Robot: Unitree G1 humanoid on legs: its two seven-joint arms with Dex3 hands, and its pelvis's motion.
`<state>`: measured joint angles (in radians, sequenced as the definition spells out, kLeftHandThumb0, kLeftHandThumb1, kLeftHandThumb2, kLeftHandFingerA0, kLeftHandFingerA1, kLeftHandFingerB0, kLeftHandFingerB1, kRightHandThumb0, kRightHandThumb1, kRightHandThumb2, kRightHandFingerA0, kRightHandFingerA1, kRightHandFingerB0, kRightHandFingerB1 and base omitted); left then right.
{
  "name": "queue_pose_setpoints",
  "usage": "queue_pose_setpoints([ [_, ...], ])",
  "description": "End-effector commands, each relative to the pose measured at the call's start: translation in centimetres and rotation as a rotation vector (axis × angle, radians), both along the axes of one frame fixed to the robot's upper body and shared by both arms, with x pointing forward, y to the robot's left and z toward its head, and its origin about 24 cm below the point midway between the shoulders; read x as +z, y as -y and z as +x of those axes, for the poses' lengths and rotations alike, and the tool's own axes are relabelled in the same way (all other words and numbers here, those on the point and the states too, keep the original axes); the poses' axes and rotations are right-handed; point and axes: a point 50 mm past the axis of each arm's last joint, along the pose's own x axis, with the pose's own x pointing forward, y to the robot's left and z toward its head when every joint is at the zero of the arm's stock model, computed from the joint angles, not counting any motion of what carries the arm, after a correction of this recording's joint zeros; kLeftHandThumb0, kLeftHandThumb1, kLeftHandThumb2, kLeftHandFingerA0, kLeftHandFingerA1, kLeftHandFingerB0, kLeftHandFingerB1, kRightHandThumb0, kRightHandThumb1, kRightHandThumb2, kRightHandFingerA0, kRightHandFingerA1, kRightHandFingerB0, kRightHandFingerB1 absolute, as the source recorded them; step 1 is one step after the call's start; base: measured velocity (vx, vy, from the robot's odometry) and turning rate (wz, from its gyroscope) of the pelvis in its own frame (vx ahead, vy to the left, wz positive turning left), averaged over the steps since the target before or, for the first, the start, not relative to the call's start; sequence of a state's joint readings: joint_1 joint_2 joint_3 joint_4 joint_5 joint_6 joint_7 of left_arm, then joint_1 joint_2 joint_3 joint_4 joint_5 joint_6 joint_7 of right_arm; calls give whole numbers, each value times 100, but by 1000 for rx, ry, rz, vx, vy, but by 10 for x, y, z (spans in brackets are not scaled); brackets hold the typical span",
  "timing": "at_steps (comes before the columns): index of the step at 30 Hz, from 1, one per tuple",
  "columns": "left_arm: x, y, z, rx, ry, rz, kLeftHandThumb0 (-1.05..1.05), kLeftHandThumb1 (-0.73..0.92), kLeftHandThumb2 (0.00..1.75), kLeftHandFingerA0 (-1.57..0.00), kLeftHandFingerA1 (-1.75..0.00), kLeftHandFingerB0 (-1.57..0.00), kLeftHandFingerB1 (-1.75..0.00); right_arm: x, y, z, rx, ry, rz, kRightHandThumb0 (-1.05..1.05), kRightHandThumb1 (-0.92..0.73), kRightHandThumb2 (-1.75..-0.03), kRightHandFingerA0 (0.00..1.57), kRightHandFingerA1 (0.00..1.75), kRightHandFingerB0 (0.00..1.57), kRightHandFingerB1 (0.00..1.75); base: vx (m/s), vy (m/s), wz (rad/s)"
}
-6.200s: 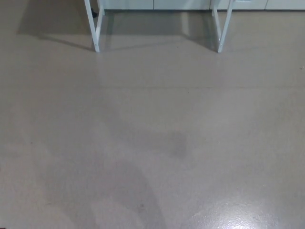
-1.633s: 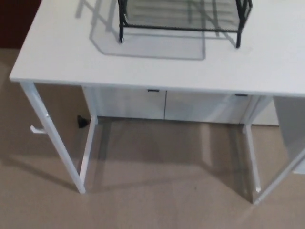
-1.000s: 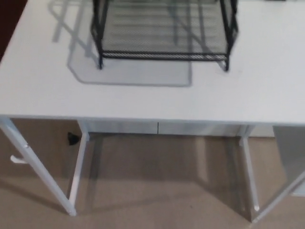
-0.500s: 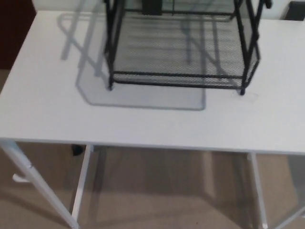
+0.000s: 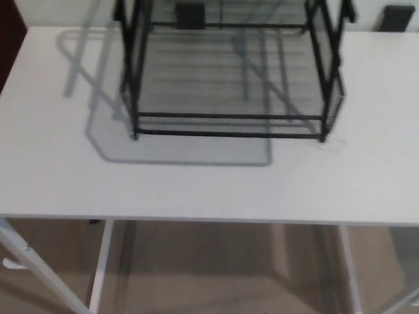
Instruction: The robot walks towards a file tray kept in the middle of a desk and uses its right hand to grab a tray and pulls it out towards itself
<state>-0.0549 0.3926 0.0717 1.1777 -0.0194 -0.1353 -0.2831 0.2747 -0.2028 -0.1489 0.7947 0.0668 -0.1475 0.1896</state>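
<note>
Head view has climbed steadily as I walked: a few seconds back it showed only bare floor and the feet of the desk legs, then the desk edge with the rack at the top of the picture, and now the black wire file tray (image 5: pixel 229 72) fills the upper middle of the frame. That is my own approach and the camera shifting, not the rack moving; it sits where it sat, on the far half of the white desk (image 5: pixel 196 186), roughly centred left to right, its front rail facing me and its upper tiers cut off by the top of the picture. Its mesh bottom shelf looks empty, and its grey shadow spreads over the desk surface to the left and toward me. Bare white desktop lies between the rack and the near desk edge, and below that edge I see the white desk legs (image 5: pixel 98 275) and tan floor. Neither of my hands shows, so I cannot tell whether their fingers are apart or together. I judge the walking nearly done and the reach not yet begun: my right hand must next come in from the right to take hold of one tray's front edge.
</note>
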Motion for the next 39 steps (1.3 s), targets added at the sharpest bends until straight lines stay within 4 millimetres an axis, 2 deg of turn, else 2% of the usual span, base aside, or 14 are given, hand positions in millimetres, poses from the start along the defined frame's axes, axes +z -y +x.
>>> queue_pose_setpoints([
  [1, 5, -6, 2, -54, -28, -13, -39, 31, 79, -73, -82, -53, -69, 1, 3, 3, 8, 2, -12, -21, -35, -83, 52, 67, 24, 54, -102, 244, 13],
  [5, 4, -5, -2, -93, -53, -29, -42, 33, 72, -75, -78, -57, -67, -2, 3, -2, -4, -9, -2, -20, -35, -83, 53, 68, 24, 54, 76, 116, 9],
  [6, 5, -5, -2, -120, -60, -29, -45, 33, 70, -74, -77, -56, -68, -2, 3, -3, -2, -11, -6, -26, -51, -54, 56, 58, 35, 43, 0, 0, 0],
  [7, 5, -5, -2, -125, -64, -32, -46, 24, 84, -73, -81, -53, -71, -3, 3, -4, 2, -15, -9, -26, -52, -55, 53, 56, 36, 43, 78, -21, 6],
  [10, 5, -5, -4, -139, -71, -43, -46, 24, 82, -72, -80, -53, -70, -3, 3, -5, 33, -24, -39, -30, -51, -55, 63, 59, 37, 43, 43, -32, 6],
  [11, 5, -5, -3, -141, -72, -44, -46, 34, 65, -73, -75, -57, -66, -3, 3, -4, 35, -22, -40, -28, -52, -55, 61, 58, 37, 43, 0, 0, 0],
  [13, 6, -5, -2, -144, -75, -48, -51, 25, 82, -73, -80, -52, -69, -1, 2, -2, 40, -15, -38, -28, -52, -55, 64, 58, 36, 43, 0, 0, 0],
  [14, 6, -6, 0, -156, -74, -40, -47, 35, 64, -70, -73, -55, -64, -1, 2, 1, 27, -17, -32, -26, -52, -55, 65, 57, 36, 42, 0, 0, 0],
  [16, 8, -5, 3, -175, -70, -45, -53, 26, 82, -71, -79, -51, -68, 1, 0, 2, 28, -3, -29, -25, -52, -55, 62, 58, 36, 43, 0, 0, 0],
  [26, 6, 0, 3, -217, -71, -39, -51, 25, 81, -68, -76, -51, -67, 3, -6, -1, 88, 35, -30, -31, -51, -55, 68, 56, 39, 41, 0, 0, 0],
  [30, 9, 6, 6, -215, -9, -75, -44, 22, 81, -63, -77, -50, -68, 32, -36, -1, 170, 181, 46, -34, -52, -55, 69, 54, 42, 41, 0, 0, 0],
  [31, 10, 7, 8, -223, 2, -73, -44, 29, 64, -62, -71, -55, -63, 43, -45, -2, 183, 233, 103, -36, -51, -54, 72, 54, 42, 41, 0, 0, 0],
  [33, 12, 10, 11, -247, 27, -68, -47, 32, 63, -64, -70, -56, -61, 67, -58, -3, 230, 324, 188, -31, -52, -55, 69, 56, 42, 43, 0, 0, 0],
  [39, 12, 16, 11, -294, 39, -48, -52, 34, 62, -72, -69, -59, -59, 140, -74, -11, 422, 513, 345, -35, -50, -54, 71, 55, 46, 44, 0, 0, 0],
])
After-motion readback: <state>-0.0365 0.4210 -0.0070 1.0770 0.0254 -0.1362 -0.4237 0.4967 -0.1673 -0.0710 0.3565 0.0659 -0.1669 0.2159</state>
